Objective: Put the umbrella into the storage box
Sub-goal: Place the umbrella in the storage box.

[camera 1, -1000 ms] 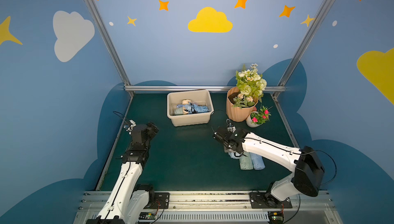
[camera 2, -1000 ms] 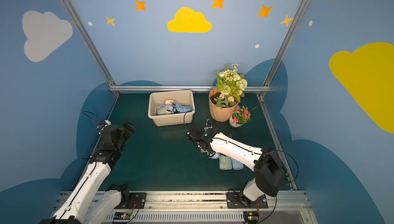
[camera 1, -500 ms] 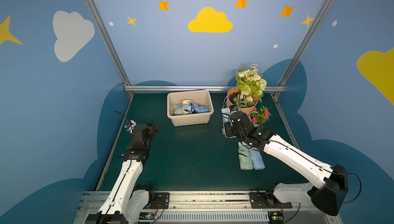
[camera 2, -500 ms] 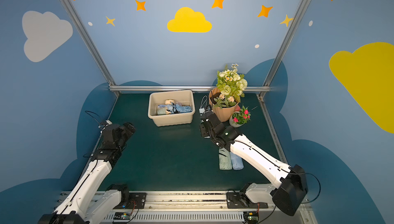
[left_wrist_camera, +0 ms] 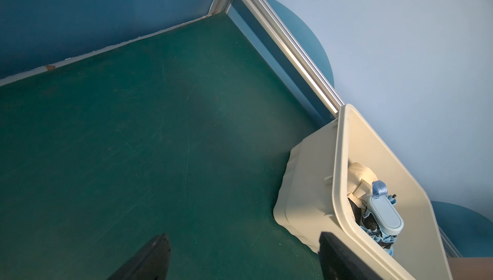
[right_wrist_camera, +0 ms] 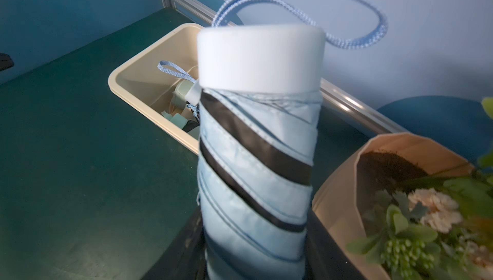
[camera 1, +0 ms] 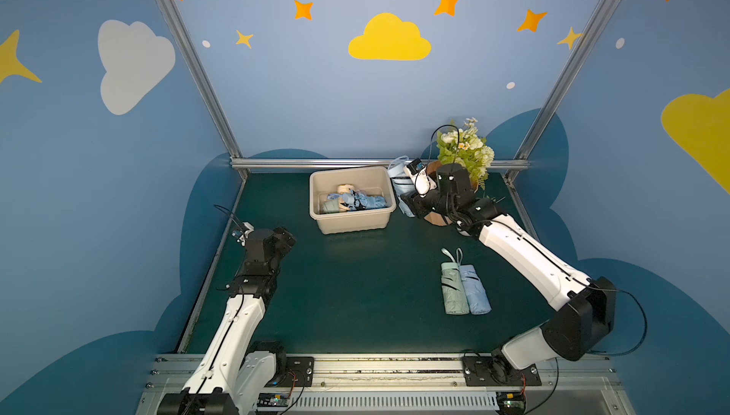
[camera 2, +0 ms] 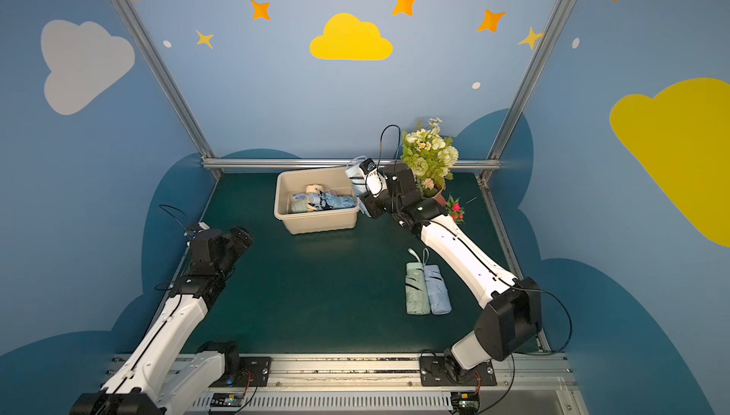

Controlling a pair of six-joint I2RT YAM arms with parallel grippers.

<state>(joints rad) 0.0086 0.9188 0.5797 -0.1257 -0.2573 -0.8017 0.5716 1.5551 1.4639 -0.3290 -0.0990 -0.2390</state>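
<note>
The beige storage box point(camera 1: 355, 225) point(camera 2: 322, 225) stands at the back middle of the green table, with several folded umbrellas point(camera 1: 351, 201) inside. My right gripper point(camera 1: 411, 203) point(camera 2: 369, 205) point(right_wrist_camera: 256, 238) is shut on a light blue folded umbrella point(camera 1: 399, 187) point(camera 2: 355, 180) point(right_wrist_camera: 256, 158) with dark stripes and a white cap. It holds the umbrella upright in the air just right of the box rim point(right_wrist_camera: 138, 78). A mint umbrella point(camera 1: 453, 288) and a blue umbrella point(camera 1: 476, 288) lie side by side on the table. My left gripper point(camera 1: 286, 235) point(left_wrist_camera: 244, 241) hangs open and empty left of the box.
A peach flower pot point(right_wrist_camera: 346, 185) with green and white flowers point(camera 1: 466, 148) stands right behind my right wrist. A small pink flower point(camera 2: 456, 209) sits beside it. An aluminium rail point(camera 1: 355, 163) and blue walls close the back and sides.
My right arm has lifted the blue umbrella from beside the two lying ones and carried it back, up to the box's right side. The left arm has stayed still.
</note>
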